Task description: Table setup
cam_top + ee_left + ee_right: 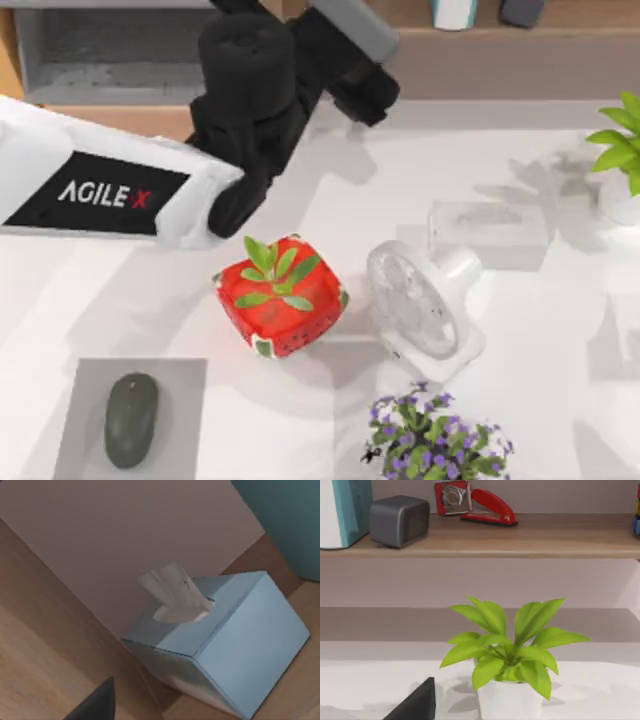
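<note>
Left arm (pixel 110 180): stretched from the table's left toward the back shelf, probably so its wrist camera faces the pale blue cardboard tissue box (pixel 220 640). Sits on the wooden shelf (pixel 30 660) against the wall, one white tissue sticking out on top, close ahead of the left gripper (pixel 95 705). Cannot tell whether that gripper is open or closed; same for the right gripper (pixel 415 702), parked facing the leafy green plant in a white pot (pixel 507 655).

On the white table (pixel 120 310), mid-field: red strawberry-patterned square pot with a small succulent (pixel 282 300), white desk fan (pixel 420 305) just beside it. Likely judgement: box not yet gripped, approach stage.
</note>
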